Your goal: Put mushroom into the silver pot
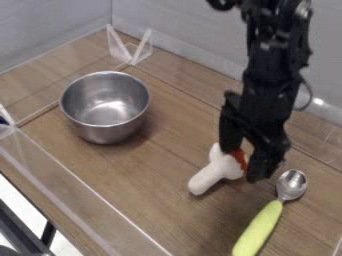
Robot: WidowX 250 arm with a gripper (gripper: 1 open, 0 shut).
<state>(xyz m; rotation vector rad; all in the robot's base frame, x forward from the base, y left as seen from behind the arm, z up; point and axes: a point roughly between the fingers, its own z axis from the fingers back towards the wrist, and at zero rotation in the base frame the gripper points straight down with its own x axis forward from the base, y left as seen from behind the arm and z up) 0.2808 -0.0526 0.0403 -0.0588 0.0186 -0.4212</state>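
1. Pincer [251,165]: spread wide around the mushroom's [221,167] cap, gripping nothing visibly.
2. Mushroom: on the wooden table [154,190], right of the pot [106,106].
3. Spoon [271,212]: near right.
4. Pale walls [174,20] stand behind.

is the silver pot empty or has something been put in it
Empty: the silver pot shows only bare shiny metal inside.

From my view, the pot [106,107] sits on the table [147,180], left of and behind the mushroom [217,170]. To the mushroom's right I have the spoon [273,212], its bowl end toward the back and its handle running to the front.
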